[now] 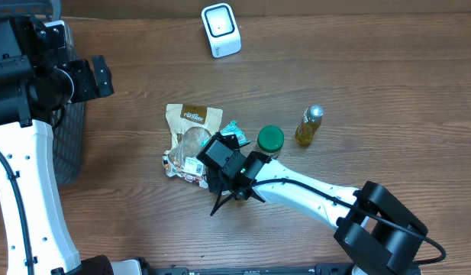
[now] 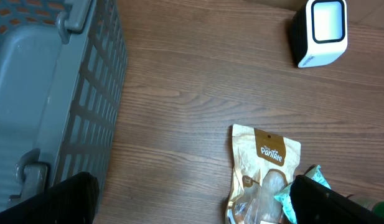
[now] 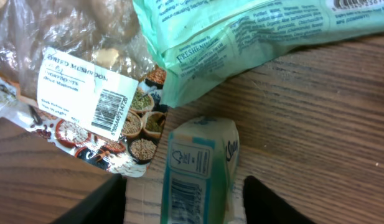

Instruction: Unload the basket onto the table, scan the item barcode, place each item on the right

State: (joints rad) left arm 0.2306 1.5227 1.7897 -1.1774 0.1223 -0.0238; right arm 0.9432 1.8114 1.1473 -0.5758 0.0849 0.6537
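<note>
Status: early stage. No item is being held, and nothing is being presented to the scanner [image 1: 220, 30].

The right gripper [image 3: 184, 180] is hovering low over the pile of goods with its jaws partway apart. They are straddling a small tissue packet [image 3: 198, 165], which is lying on the table [image 3: 316, 137] directly between the fingers. It is judged to be the item for scanning. One finger is showing a clear gap to the packet. The other is sitting close to its edge, and contact there cannot be confirmed. Nothing is gripped.

Just ahead of this gripper, a dried mushroom bag [image 3: 86, 93] is showing a barcode label, and a green pouch [image 3: 241, 37] is lying beside it. Neither sits between the jaws.

The left gripper [image 2: 192, 186] is spread wide and holding nothing. It is hanging next to the grey basket [image 2: 55, 93], well apart from the pile.

The scanner is standing well beyond the right gripper, on the far side of the pile.

Done so far, as judged: the approach and the alignment over the packet.

Remaining, as judged:
- closing on the packet
- lifting it clear of the neighbouring bags
- carrying it to the scanner
- turning the barcode face toward the scanner window

Fine print is showing on the packet's upper face, but it is too blurred to confirm a barcode.
</note>
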